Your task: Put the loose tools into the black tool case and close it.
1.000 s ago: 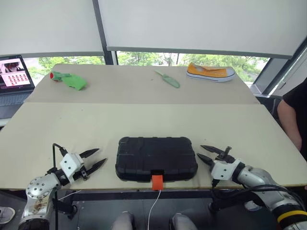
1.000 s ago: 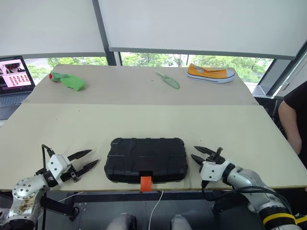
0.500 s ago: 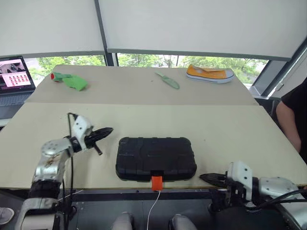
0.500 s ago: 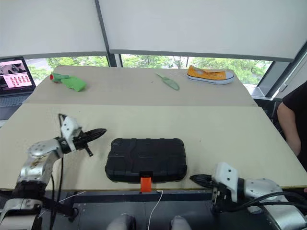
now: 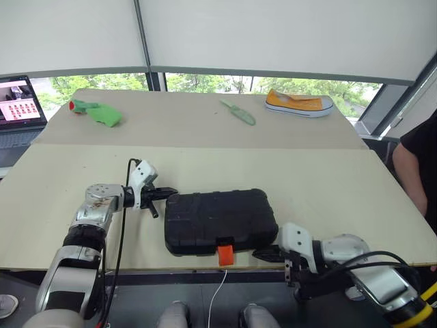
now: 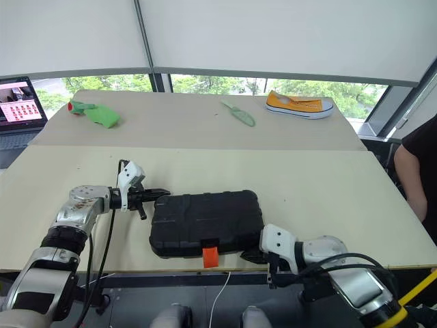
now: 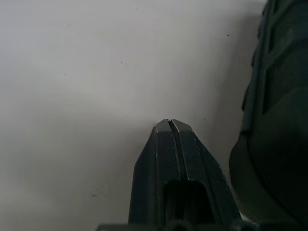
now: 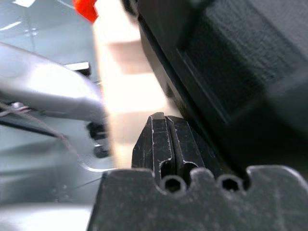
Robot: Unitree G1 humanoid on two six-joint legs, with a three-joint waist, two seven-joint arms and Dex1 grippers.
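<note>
The right gripper (image 5: 263,254), its two black fingers pressed together and holding nothing, sits at the near edge of the table (image 5: 328,184), with its tips at the near right corner of the black tool case (image 5: 220,220). In the right wrist view, the closed fingertips (image 8: 163,137) lie close beside the case's dark wall, above the table edge. The case lies closed and flat near the front edge of the table, turned slightly askew, and its one small orange latch (image 5: 224,254) hangs over the edge. A thin white cable (image 5: 217,301) drops below the latch.

The left gripper (image 5: 171,193), also shut and empty, points level at the case's far left corner; its tips are at or just beside it. The left wrist view shows its closed fingers (image 7: 174,144) over bare tabletop with the case alongside.

Farther back, across a seam in the table, lie one crumpled green item (image 5: 95,113) with a red end on the left, one green garden trowel (image 5: 238,112) near the middle, and one yellow shoe (image 5: 299,104) on the right. One laptop (image 5: 19,109) with a lit screen stands at the far left. A person's black-sleeved arm (image 5: 416,164) shows at the right edge.
</note>
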